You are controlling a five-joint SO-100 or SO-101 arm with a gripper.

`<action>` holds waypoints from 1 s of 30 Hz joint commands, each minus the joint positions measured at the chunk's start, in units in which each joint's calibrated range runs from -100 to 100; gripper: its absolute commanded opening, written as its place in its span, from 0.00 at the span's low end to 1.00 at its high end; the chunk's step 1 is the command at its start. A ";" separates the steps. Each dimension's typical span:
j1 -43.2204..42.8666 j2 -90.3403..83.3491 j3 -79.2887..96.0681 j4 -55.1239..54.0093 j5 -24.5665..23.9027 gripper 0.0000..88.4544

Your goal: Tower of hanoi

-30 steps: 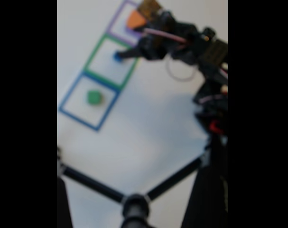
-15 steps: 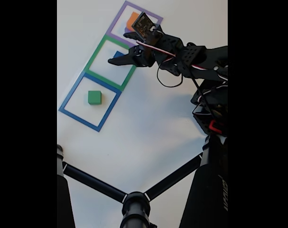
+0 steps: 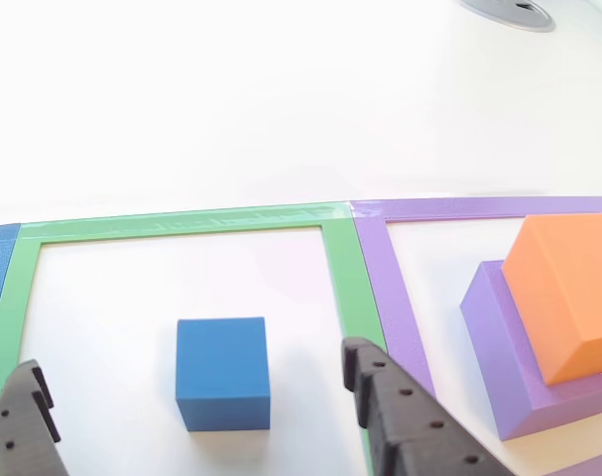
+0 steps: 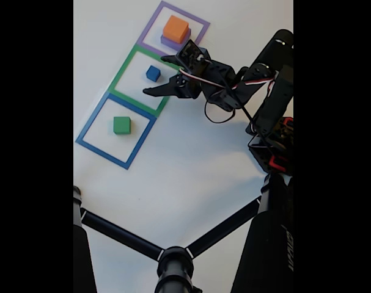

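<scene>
My jaws (image 4: 164, 76) stand apart and hold nothing. The blue cube (image 3: 223, 373) sits between them and just ahead, touching neither finger, inside the green square outline (image 3: 191, 224). Off to one side of my jaws, past the right-hand finger in the other view, the orange block (image 3: 568, 293) rests on the purple flat block (image 3: 504, 342) inside the purple square outline (image 3: 479, 209). To the other side, well apart from my jaws, the green block (image 4: 121, 125) sits alone in the blue square outline (image 4: 115, 130).

As I judge it, the puzzle is partway through: two blocks stacked in one square, the other two each alone in their own. Much is left; the blue cube looks like my next pick, though where it should go I cannot tell from here.

The counter (image 4: 191, 165) is plain white, matte and bright, with flat coloured outlines laid in a row. Dark tripod legs (image 4: 121, 235) cross the near part in the fixed view, and a grey round fitting (image 3: 509, 12) shows at the far edge beyond my jaws.
</scene>
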 commanded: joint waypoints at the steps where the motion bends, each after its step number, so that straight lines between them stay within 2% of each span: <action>1: -0.67 4.43 -3.68 -4.08 0.00 0.39; 9: -1.34 8.96 -6.68 -4.49 0.00 0.28; 12: -2.01 9.36 -6.59 -4.49 0.00 0.17; 30: -4.70 9.36 -6.05 -5.22 0.00 0.04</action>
